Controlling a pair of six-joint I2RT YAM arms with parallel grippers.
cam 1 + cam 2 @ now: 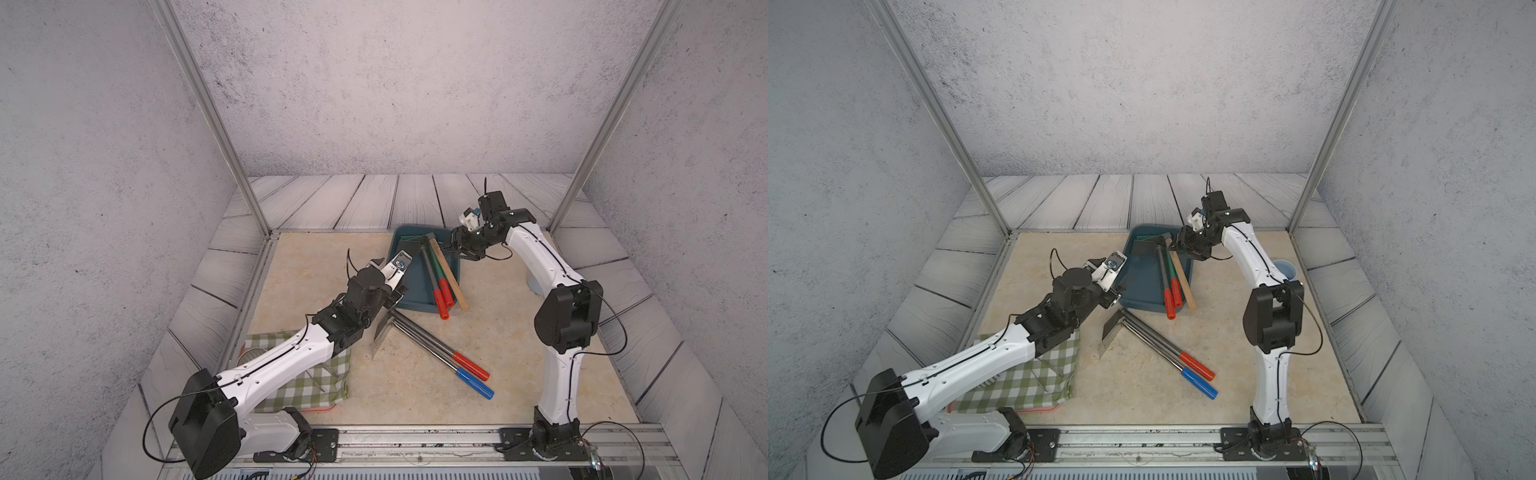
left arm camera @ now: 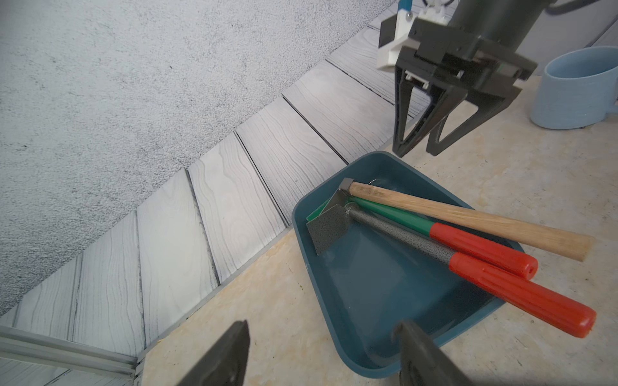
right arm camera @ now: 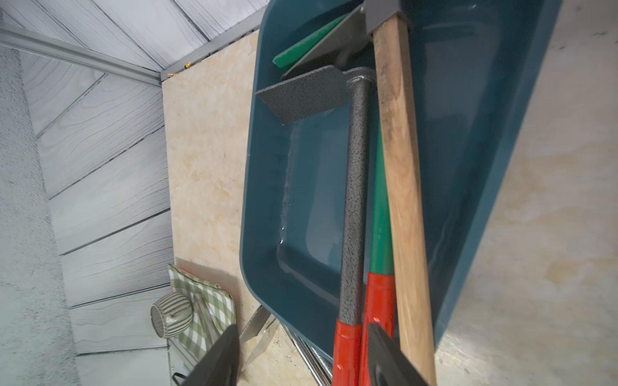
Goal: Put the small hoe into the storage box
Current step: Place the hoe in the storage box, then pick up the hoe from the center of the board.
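Note:
The storage box point(image 1: 409, 286) point(image 1: 1142, 282) is a teal tub at the back of the table. Three small hoes lie in it, heads at the far end: a speckled grey one with a red grip point(image 2: 394, 234) point(image 3: 356, 200), a green one with a red grip point(image 2: 394, 215) and a wooden-handled one point(image 2: 468, 217) point(image 3: 401, 167). Their grips stick out over the near rim. My right gripper point(image 1: 457, 251) point(image 2: 417, 153) point(image 3: 302, 329) hangs open and empty above the box's far right corner. My left gripper point(image 1: 395, 297) point(image 2: 322, 324) stands open and empty at the near left corner.
Two more hoes lie side by side on the table in front of the box, one with a red grip point(image 1: 469, 365), one with a blue grip point(image 1: 473, 384). A light blue mug point(image 1: 1285, 270) point(image 2: 578, 90) stands behind my right arm. A green checked cloth point(image 1: 307, 382) and a striped cup point(image 3: 172, 314) lie under my left arm.

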